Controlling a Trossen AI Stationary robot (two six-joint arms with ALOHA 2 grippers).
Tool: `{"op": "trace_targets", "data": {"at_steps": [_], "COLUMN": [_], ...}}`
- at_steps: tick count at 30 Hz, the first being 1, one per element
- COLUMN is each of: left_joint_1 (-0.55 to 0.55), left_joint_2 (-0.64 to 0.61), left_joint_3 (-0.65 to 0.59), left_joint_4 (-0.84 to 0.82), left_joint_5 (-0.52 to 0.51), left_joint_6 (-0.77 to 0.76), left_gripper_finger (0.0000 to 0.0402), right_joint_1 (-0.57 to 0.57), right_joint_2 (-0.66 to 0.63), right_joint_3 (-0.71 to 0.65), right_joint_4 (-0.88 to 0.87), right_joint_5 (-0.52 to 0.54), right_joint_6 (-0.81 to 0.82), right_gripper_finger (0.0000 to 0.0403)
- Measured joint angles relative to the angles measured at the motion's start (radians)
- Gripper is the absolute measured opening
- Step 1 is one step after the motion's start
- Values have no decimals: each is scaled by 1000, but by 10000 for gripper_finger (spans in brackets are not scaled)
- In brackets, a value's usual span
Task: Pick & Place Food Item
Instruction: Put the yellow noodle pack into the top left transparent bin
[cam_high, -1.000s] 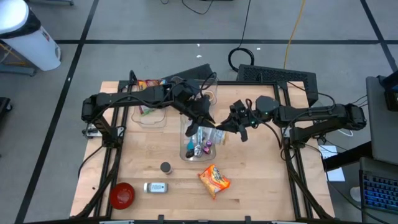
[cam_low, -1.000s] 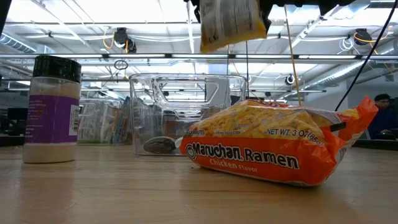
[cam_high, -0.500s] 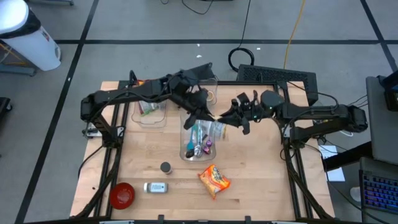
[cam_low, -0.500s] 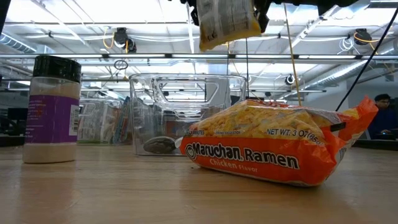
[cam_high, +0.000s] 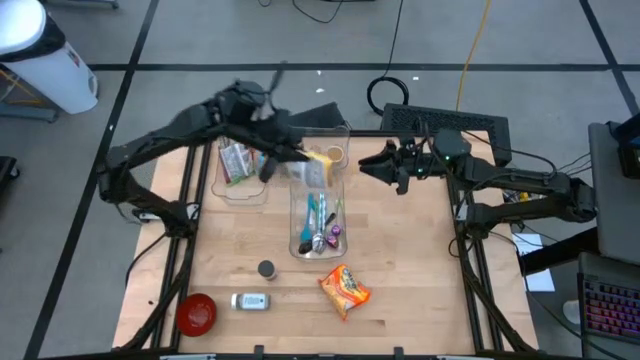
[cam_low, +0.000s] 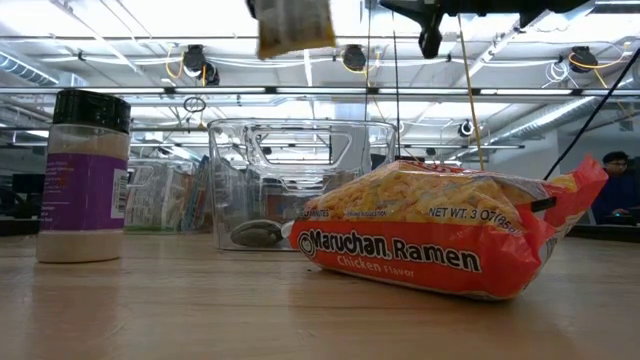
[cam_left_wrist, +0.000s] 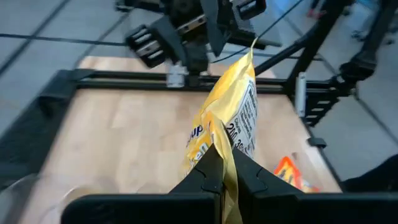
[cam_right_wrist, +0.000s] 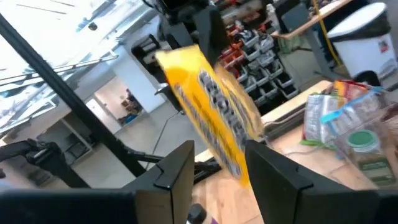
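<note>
Above clear bin (cam_high: 318, 215): left hand (cam_left_wrist: 219, 163) clamps yellow packet (cam_left_wrist: 233, 118); right hand (cam_right_wrist: 219, 163) parted, empty.

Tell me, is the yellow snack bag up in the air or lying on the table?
Up in the air. The left gripper is shut on the yellow bag, which hangs above the table.

Left hand (cam_left_wrist: 219, 177) clamped shut, right hand (cam_right_wrist: 217, 163) parted

Spice jar (cam_low: 88, 175) left of ramen pack (cam_low: 440, 240); red bowl (cam_high: 196, 313) at table's near-left corner
</note>
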Motion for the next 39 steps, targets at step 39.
{"op": "trace_targets", "data": {"at_steps": [39], "left_joint_1": [488], "left_joint_2": [-655], "left_joint_3": [-767], "left_joint_4": [-52], "left_joint_5": [-205], "left_joint_6": [-148], "left_gripper_finger": [4], "right_joint_1": [-26], "right_joint_2": [-5], "right_joint_3": [0], "right_joint_4": [-10], "right_joint_5": [62], "right_joint_6": [27], "right_gripper_finger": [126]}}
